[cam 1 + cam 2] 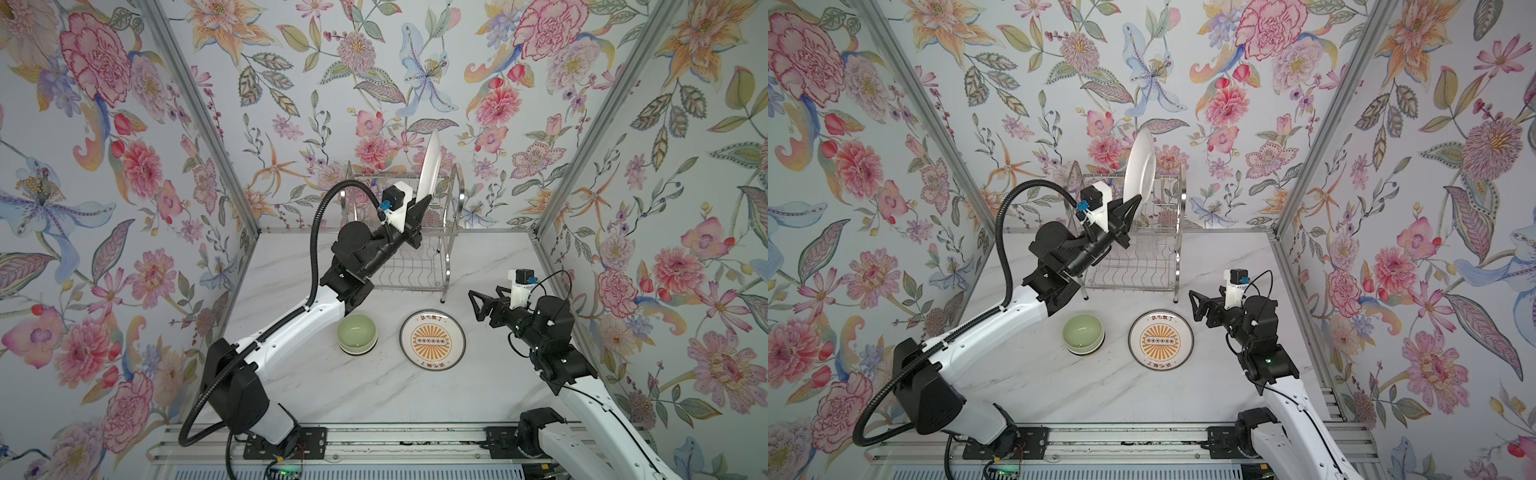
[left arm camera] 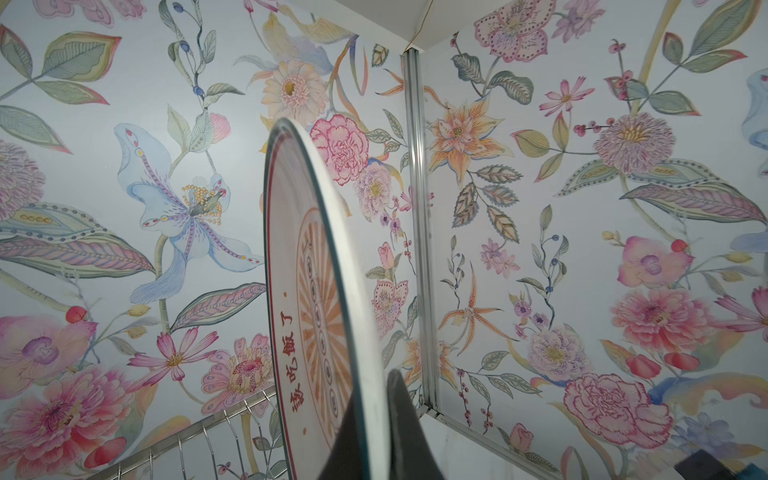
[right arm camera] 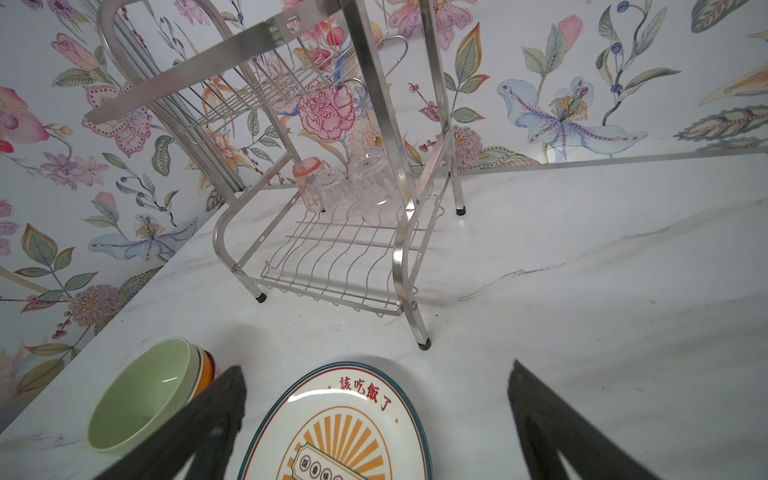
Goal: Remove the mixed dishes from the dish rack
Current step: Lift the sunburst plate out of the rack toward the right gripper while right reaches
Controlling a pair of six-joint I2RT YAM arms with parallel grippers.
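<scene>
My left gripper [image 1: 419, 203] [image 1: 1133, 199] [image 2: 376, 399] is shut on the lower rim of a white sunburst plate [image 1: 430, 166] [image 1: 1140, 166] [image 2: 316, 291], held upright above the dish rack [image 1: 446, 257] [image 1: 1177, 257] [image 3: 399, 199]. On the rack's lower tier stand a pink cup [image 3: 307, 183] and two clear cups [image 3: 370, 183], upside down. A second sunburst plate [image 1: 432, 340] [image 1: 1160, 340] [image 3: 345, 424] lies flat on the table. Left of it a green bowl [image 1: 356, 332] [image 1: 1083, 332] [image 3: 141, 399] is stacked on an orange bowl [image 3: 203, 370]. My right gripper [image 1: 473, 303] [image 1: 1194, 305] [image 3: 376, 370] hangs open and empty beside that plate.
Floral walls with aluminium corner posts [image 1: 582, 145] [image 2: 417, 249] close in the white marble table [image 1: 374, 395] on three sides. A metal rail [image 1: 374, 440] carrying both arm bases runs along the front edge.
</scene>
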